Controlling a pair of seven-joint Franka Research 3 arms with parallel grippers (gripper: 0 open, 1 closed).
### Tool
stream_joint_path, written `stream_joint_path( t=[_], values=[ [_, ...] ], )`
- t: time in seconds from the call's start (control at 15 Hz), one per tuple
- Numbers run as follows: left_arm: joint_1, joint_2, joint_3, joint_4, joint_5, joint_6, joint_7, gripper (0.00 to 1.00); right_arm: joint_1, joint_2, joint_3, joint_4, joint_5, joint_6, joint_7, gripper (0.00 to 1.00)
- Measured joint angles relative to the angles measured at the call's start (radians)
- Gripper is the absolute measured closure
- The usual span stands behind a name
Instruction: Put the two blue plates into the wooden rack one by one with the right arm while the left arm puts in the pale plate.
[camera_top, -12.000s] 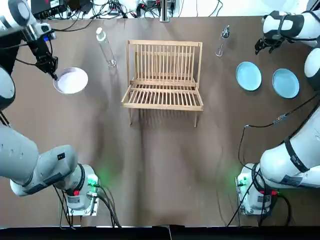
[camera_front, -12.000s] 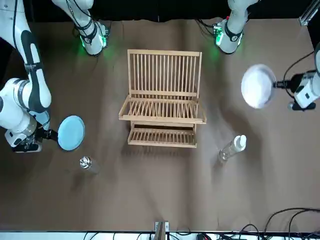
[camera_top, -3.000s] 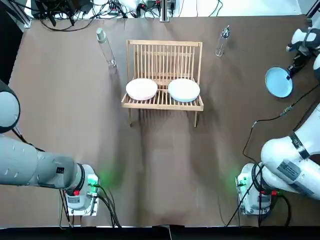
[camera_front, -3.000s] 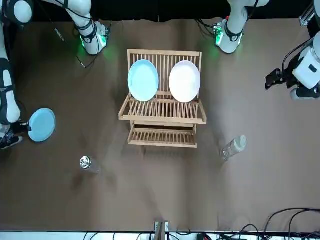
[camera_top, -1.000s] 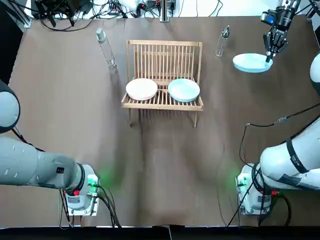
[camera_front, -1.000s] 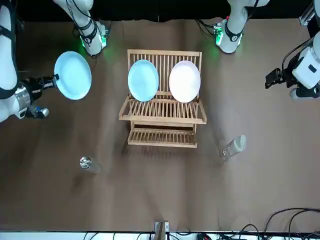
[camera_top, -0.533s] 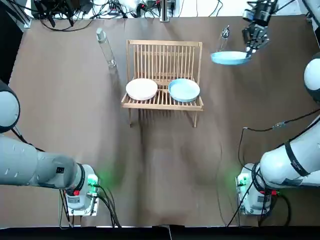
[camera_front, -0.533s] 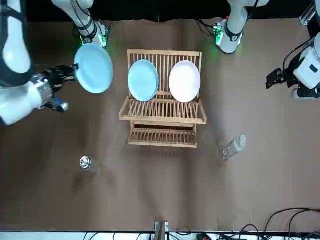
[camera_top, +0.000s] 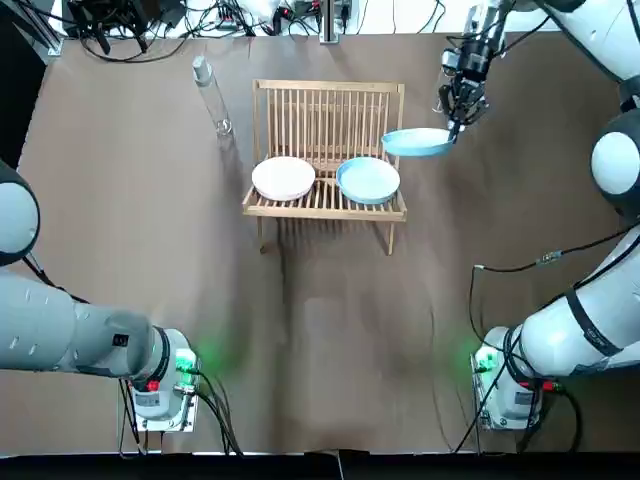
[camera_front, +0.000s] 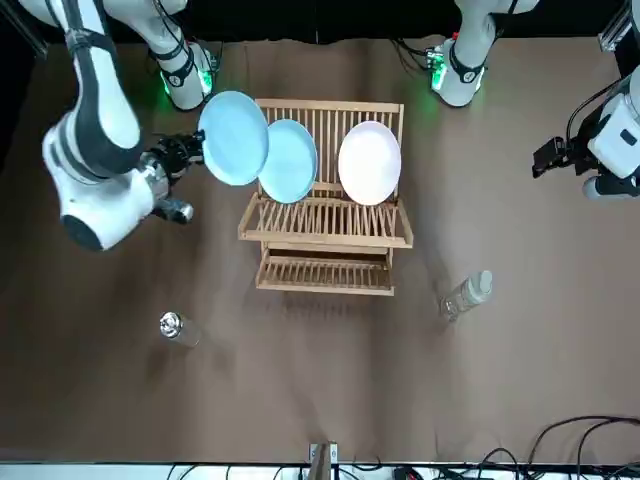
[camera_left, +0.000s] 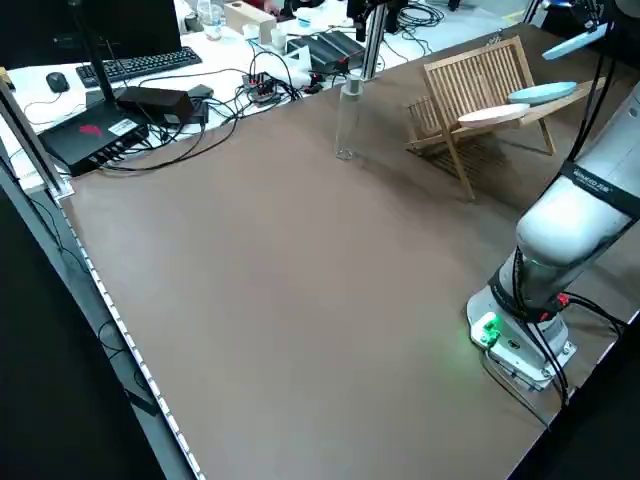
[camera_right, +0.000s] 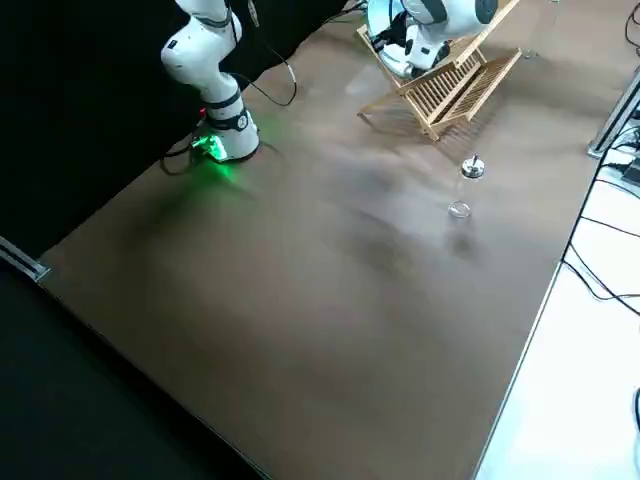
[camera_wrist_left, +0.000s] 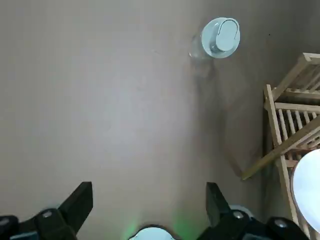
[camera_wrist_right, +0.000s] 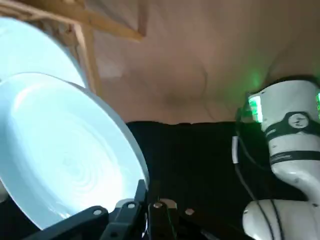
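- The overhead picture puts the held blue plate (camera_top: 416, 142) over the right end of the wooden rack (camera_top: 330, 105). The left side picture alone shows it is raised well above the rack, touching neither the frame nor the plates in it.
- From across the table, the held plate's edge overlaps the racked blue plate (camera_front: 292, 162). The pale plate (camera_front: 369, 162) leans in the rack's left half, beside the blue one.
- The left gripper (camera_wrist_left: 148, 190) falls outside the overhead picture. The front view shows it off to the rack's left, well apart from it.
- A glass (camera_front: 171, 325) stands beyond the rack's right end; overhead, the right arm lies across that spot. A bottle (camera_top: 211, 96) stands near the rack's far left corner.
- The right side picture shows the held plate only partly, behind the arm and cut by the frame.
- The right gripper (camera_top: 455, 125) is just beyond the rack's far right corner. Its fingers (camera_wrist_right: 131, 212) are pinched narrowly on the held plate's rim.
- The left gripper's fingers (camera_wrist_left: 80, 200) are spread wide over bare table (camera_wrist_left: 100, 100), holding nothing.
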Motion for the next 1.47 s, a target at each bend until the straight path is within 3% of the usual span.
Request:
stream_joint_path(
  t=[0.8, 1.47],
  values=[
    [0.0, 0.0, 0.0, 0.001, 0.0, 0.001, 0.0, 0.0, 0.191, 0.002, 0.0, -0.109, 0.067, 0.189, 0.161, 0.97],
    [0.0, 0.0, 0.0, 0.002, 0.0, 0.001, 0.0, 0.0, 0.204, 0.002, -0.003, -0.129, 0.08, 0.214, 0.167, 0.97]
  ],
)
